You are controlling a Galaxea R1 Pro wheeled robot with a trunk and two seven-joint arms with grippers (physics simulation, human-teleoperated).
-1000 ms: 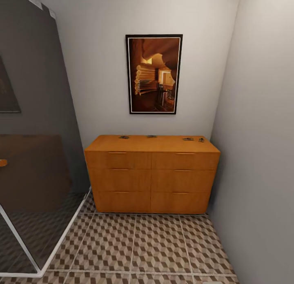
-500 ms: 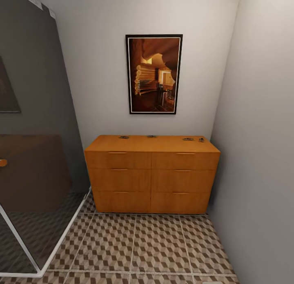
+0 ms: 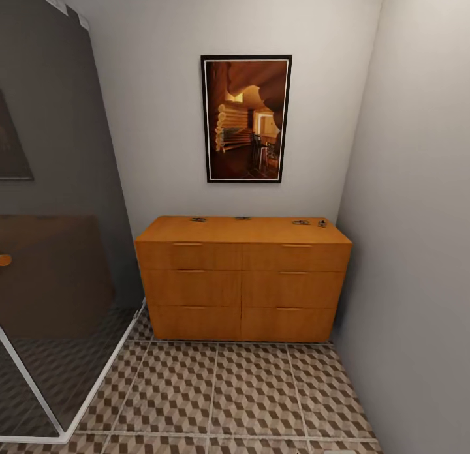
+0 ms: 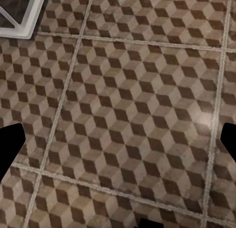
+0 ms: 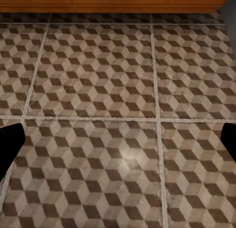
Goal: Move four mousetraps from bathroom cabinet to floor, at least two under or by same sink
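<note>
Four small flat mousetraps (image 3: 243, 218) lay along the smooth orange-brown cabinet (image 3: 242, 279) top's rear edge (both pincers spread wide, empty) above open cube-patterned bathroom floor (image 3: 248, 392).

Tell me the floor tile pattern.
Brown, beige and white 3D-cube print on the bathroom floor, clearest in the right wrist view.

Head faces cabinet (image 3: 243, 278); wrist cameras look down at floor (image 4: 128, 115).
</note>
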